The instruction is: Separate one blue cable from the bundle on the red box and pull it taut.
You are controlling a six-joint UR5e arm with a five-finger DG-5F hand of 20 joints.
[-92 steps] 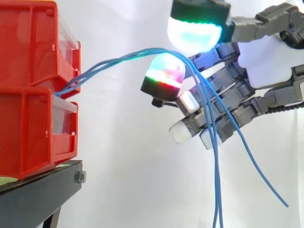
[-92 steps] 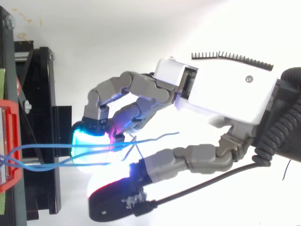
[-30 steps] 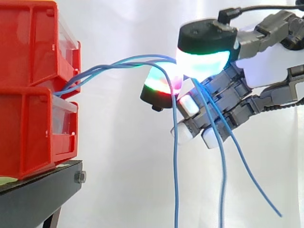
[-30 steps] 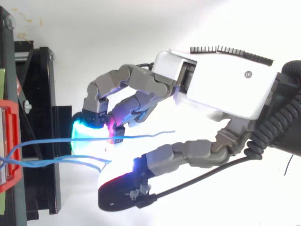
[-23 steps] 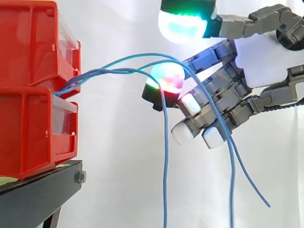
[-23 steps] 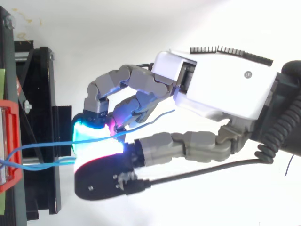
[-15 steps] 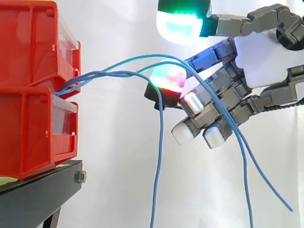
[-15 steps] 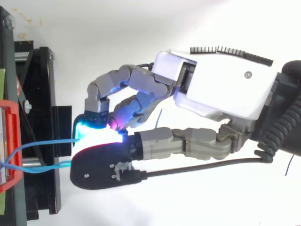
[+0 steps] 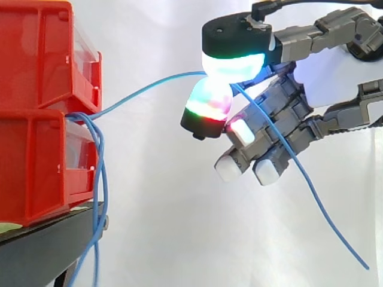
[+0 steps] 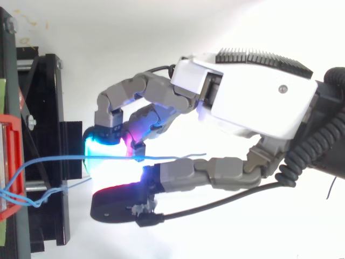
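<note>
We log a black stand (image 9: 54, 239) at lower left of the side view. The lower red bin (image 9: 36, 161) sits directly on it, its clear front about level with the stand's right end. The upper red bin (image 9: 36, 54) is stacked on the lower one, touching it. We see a pale green patch (image 9: 9, 228) on the stand top, under the lower bin's left end.

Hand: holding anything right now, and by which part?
One blue cable, pinched partway along between two glowing fingertips of the hand; its free end trails down past the pinch.
</note>
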